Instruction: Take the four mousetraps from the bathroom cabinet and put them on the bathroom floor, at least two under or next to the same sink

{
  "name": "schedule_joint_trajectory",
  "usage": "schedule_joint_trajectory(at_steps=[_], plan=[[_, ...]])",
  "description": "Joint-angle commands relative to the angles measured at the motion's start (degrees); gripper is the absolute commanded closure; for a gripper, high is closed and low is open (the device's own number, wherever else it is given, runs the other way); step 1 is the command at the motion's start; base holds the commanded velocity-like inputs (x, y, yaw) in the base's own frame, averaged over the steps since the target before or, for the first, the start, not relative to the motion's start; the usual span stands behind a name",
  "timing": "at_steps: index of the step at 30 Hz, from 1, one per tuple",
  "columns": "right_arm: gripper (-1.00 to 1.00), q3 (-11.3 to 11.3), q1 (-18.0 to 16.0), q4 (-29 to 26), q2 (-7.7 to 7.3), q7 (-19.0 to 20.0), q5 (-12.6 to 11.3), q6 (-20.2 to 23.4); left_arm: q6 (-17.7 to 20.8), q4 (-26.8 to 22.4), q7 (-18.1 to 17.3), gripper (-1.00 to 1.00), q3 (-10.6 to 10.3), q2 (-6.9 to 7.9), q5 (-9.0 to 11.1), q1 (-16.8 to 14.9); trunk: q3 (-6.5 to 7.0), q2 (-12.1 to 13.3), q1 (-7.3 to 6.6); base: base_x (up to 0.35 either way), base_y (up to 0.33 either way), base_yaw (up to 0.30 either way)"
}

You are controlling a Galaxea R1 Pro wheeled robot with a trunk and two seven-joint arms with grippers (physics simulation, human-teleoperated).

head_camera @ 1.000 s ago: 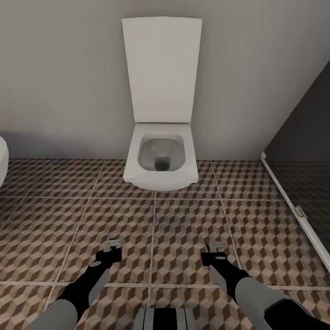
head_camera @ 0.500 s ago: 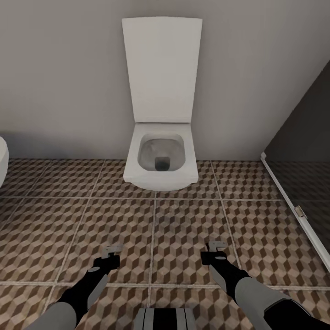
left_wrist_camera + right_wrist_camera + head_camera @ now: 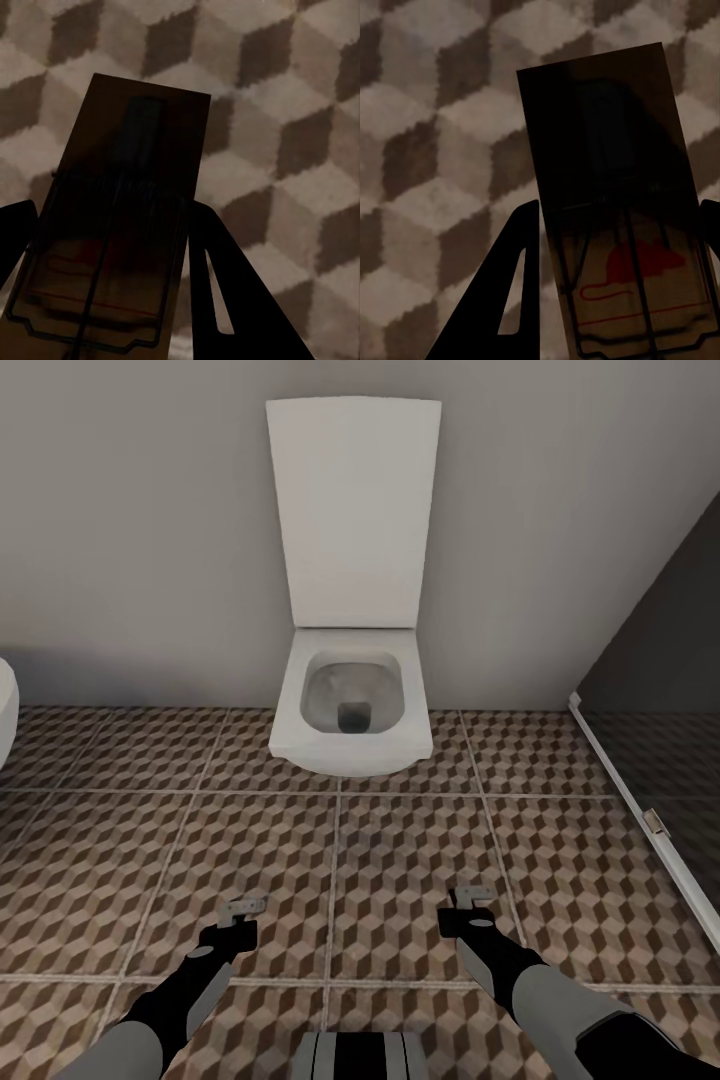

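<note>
My left gripper (image 3: 243,916) had pulled back and dropped a touch lower over the floor (image 3: 400,860) since a second earlier, its fingers clamped on a mousetrap (image 3: 120,225) carried just above the tiles. That looked to me like the start of a set-down, though no sink showed ahead, just the toilet (image 3: 352,700). My right gripper (image 3: 470,905) hadn't budged, closed on its own trap (image 3: 622,225).

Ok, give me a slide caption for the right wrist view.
Right gripper holding a flat brown wooden mousetrap with a red mouse print above the brown-and-cream cube-patterned floor tiles.
</note>
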Motion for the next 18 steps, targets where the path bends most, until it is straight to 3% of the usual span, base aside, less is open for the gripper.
schedule_joint_trajectory(at_steps=[1,9,18], plan=[[1.00,0.47,-0.01,-0.11,-0.03,-0.28,-0.50,0.24,0.25,-0.15,0.48,1.00,-0.48,0.08,0.31,0.00,-0.04,-0.01,-0.01,0.000,0.000,0.000],[1.00,0.48,-0.01,-0.11,-0.03,-0.28,-0.53,-0.01,-0.04,-0.38,0.52,1.00,-0.48,0.14,0.31,0.00,-0.04,-0.01,-0.01,0.000,0.000,0.000],[1.00,0.50,-0.01,-0.11,-0.03,-0.28,-0.50,-0.04,-3.93,-0.72,1.29,1.00,-0.48,-0.04,0.15,0.00,-0.04,-0.01,-0.01,0.000,0.000,0.000]])
